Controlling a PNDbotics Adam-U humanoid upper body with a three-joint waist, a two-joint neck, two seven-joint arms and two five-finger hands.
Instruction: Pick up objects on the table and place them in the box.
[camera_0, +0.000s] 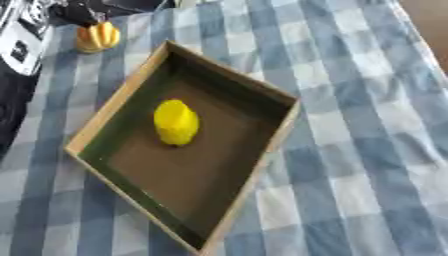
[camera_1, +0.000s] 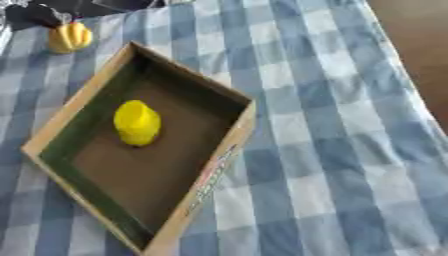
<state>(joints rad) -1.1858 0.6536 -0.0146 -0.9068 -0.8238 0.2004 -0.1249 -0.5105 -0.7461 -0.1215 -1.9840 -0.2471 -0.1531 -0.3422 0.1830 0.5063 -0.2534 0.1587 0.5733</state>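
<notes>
- Under everything, a blue-and-white checked tablecloth (camera_0: 367, 125) covers the table; all places below are given relative to the box.
- Cardboard box (camera_0: 229, 192), open-topped and set askew on the cloth, dark inner walls, brown floor.
- Left arm: comes in at the upper left corner, beyond the box's far-left corner. Black left hand (camera_0: 80, 12) sits right over the orange object; whether its fingers are curled round that object or merely above it, I cannot tell (too dark and blurred there).
- Yellow object (camera_0: 176, 122): lying on the box floor, toward the far-left half, near but apart from the left wall. Already placed, by the look of it.
- Orange ridged object (camera_0: 96, 37): on the cloth outside the box, just beyond its far-left corner, touching or directly under the left hand.
- Right hand: not visible in either view.
- Step in hand, as I judge it: picking up the orange object, second item for the box.
- Next move calls for: a sure hold on the orange object, a lift high enough to clear the box's far wall, then a carry inward to bare floor beside the yellow object.
</notes>
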